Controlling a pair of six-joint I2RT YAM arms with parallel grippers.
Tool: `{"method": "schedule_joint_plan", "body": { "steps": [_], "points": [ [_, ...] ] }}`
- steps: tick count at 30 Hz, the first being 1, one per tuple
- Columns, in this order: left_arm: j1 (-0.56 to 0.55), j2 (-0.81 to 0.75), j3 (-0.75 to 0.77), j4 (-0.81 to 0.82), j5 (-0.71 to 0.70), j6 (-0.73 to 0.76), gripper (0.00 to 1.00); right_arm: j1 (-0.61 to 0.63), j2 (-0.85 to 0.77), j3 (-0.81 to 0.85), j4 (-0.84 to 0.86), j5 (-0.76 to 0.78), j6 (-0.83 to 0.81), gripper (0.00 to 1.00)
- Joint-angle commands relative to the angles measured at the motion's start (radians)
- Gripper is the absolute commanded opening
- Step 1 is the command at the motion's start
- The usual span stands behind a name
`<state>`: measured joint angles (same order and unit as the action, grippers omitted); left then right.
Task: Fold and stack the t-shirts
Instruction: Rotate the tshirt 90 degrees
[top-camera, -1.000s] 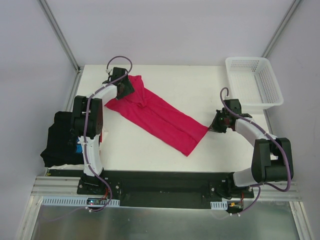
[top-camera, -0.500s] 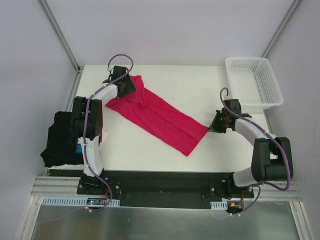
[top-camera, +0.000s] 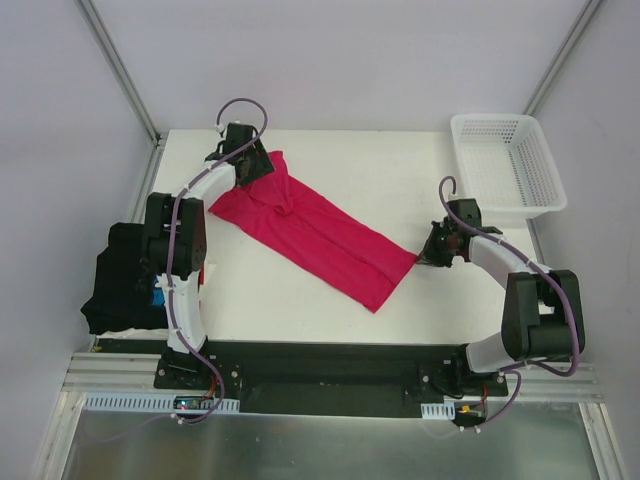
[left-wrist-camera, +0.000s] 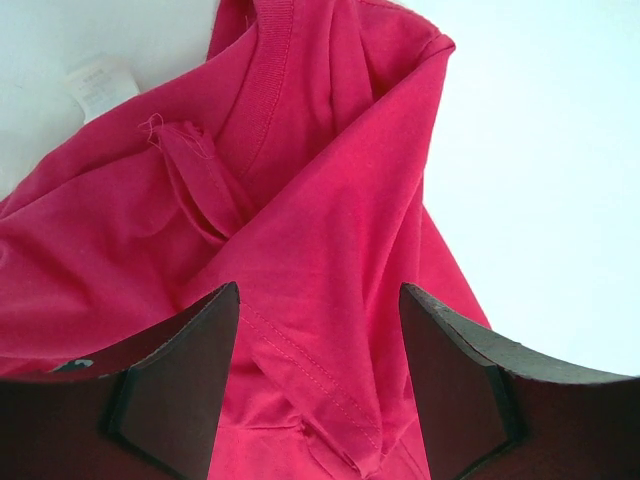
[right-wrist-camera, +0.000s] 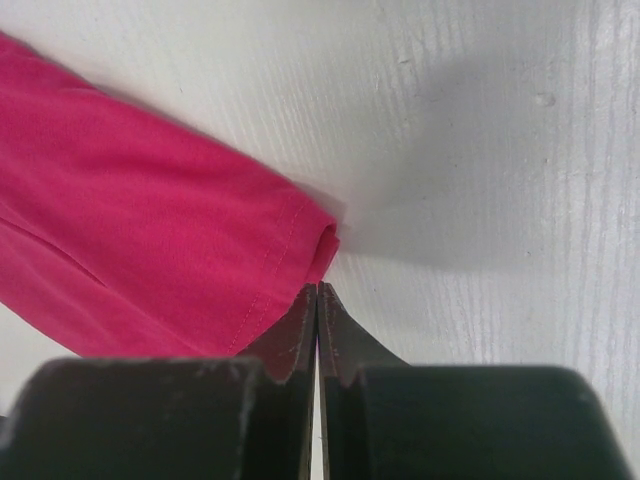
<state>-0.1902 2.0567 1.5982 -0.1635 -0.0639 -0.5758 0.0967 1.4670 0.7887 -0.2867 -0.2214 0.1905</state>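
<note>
Right wrist: tee (right-wrist-camera: 150, 215) beside tool (right-wrist-camera: 317, 296)

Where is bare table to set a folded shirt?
Two patches: far middle, between the pink t-shirt and the basket; near left, between the t-shirt, the left arm and the table edge. Crowded: left gripper over the collar, right gripper at the hem.

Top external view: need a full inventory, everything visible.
pink t-shirt: one, crimson-pink, lying diagonally across the table, left of centre
black t-shirt: one, black with blue print, heaped off the table's left edge, a white cloth edge under it
basket: one, white lattice, far right corner
table: one, white
left gripper: one, open, over the pink t-shirt's collar end
right gripper: one, shut, tips at the pink t-shirt's near hem corner
</note>
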Motion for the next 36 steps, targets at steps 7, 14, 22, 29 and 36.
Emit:
{"method": "schedule_joint_plan", "body": {
  "steps": [7, 14, 22, 29, 36],
  "points": [
    [-0.002, 0.025, 0.009, -0.008, -0.036, 0.037, 0.64, -0.017, -0.007, 0.02, 0.004, 0.001, -0.006, 0.01],
    [0.0, 0.034, -0.01, -0.008, -0.057, 0.042, 0.64, -0.02, -0.014, 0.015, 0.003, 0.002, -0.006, 0.01],
    [0.009, 0.04, -0.041, -0.008, -0.074, 0.051, 0.68, -0.026, -0.024, 0.012, 0.001, 0.005, -0.01, 0.01],
    [0.018, 0.056, -0.047, -0.008, -0.077, 0.059, 0.71, -0.029, -0.025, 0.009, 0.001, 0.004, -0.011, 0.01],
    [0.018, 0.065, -0.058, -0.008, -0.077, 0.056, 0.68, -0.031, -0.025, 0.006, 0.001, 0.005, -0.011, 0.01]
  ]
}}
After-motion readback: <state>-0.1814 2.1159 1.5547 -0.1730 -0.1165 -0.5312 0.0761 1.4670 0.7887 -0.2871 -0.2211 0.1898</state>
